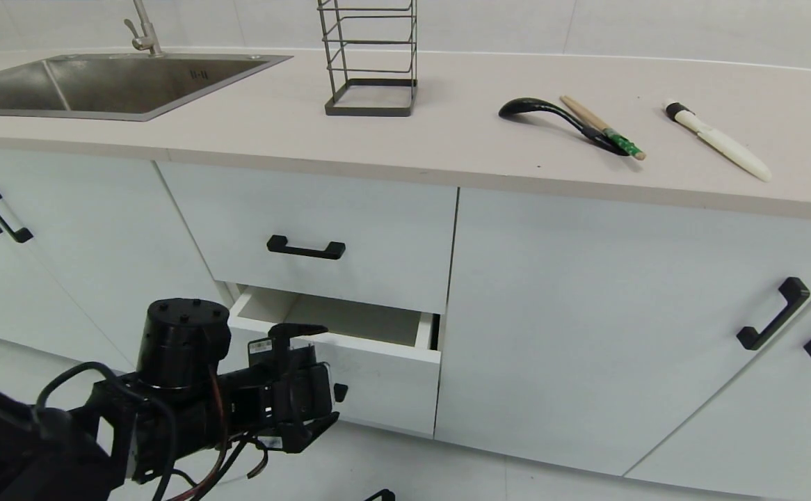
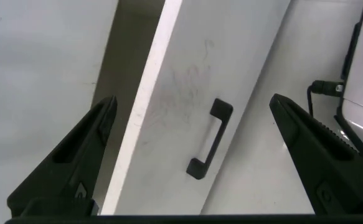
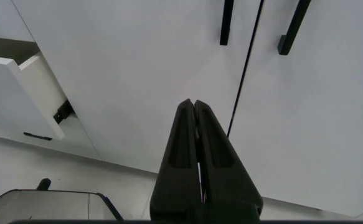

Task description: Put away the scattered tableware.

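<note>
The left gripper [image 2: 193, 106], jaws spread, faced the handle [image 2: 206, 140] of the part-open drawer [image 1: 378, 383] (right gripper [image 3: 195, 109] pinched together beside the drawer); a centred grip and straight pull looked wisest.

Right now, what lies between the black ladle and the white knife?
In the head view, wooden chopsticks lie along the ladle handle, then bare counter up to the knife.

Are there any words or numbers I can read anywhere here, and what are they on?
Nothing here can be read.
The small dark mark on the inner wall of the stainless steel sink: too small to read.
The white sticker on the black left gripper: too small to read.
</note>
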Available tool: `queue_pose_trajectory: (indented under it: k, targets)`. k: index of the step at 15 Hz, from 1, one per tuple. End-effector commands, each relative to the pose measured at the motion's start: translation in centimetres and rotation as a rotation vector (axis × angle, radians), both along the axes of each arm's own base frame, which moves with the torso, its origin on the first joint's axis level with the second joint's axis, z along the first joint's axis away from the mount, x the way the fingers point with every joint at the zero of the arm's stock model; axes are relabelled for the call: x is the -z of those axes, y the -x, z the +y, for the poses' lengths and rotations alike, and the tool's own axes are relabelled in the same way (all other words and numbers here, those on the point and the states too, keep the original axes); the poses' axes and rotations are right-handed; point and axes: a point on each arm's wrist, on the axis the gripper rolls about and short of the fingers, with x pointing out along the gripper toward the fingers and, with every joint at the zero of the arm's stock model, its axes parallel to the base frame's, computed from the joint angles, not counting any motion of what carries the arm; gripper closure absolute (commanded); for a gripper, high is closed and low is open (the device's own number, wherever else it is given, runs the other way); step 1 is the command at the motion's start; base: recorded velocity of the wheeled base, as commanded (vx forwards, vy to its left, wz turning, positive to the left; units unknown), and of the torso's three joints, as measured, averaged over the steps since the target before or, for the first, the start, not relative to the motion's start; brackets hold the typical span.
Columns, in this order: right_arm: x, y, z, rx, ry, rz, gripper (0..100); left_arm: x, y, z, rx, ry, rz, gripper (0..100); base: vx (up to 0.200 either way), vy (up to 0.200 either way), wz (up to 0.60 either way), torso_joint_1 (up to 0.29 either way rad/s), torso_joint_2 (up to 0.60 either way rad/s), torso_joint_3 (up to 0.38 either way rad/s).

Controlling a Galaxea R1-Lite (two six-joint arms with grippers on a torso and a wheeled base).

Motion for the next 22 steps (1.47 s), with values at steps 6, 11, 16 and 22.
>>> queue_pose_trajectory:
  k: [6, 11, 16, 22]
  targets:
    - [0.0, 0.0, 0.0, -0.001, 0.0, 0.0, 100, 2.5, -3.1, -1.1, -0.025, 0.0, 0.076, 0, 0.0, 0.0, 0.0, 0.0, 0.0, 0.0]
    - [0.0, 0.0, 0.0, -0.003, 0.0, 0.0, 100, 3.2, -3.1, -1.2, -0.024, -0.007, 0.103, 0, 0.0, 0.0, 0.0, 0.0, 0.0, 0.0]
    - [0.0, 0.0, 0.0, -0.001, 0.0, 0.0, 100, 2.6, -1.9, -0.8, 0.016, 0.014, 0.109, 0, 0.0, 0.0, 0.0, 0.0, 0.0, 0.0]
    - [0.0, 0.0, 0.0, -0.001, 0.0, 0.0, 100, 2.4, 3.4, 1.7, 0.013, 0.007, 0.174, 0, 0.0, 0.0, 0.0, 0.0, 0.0, 0.0]
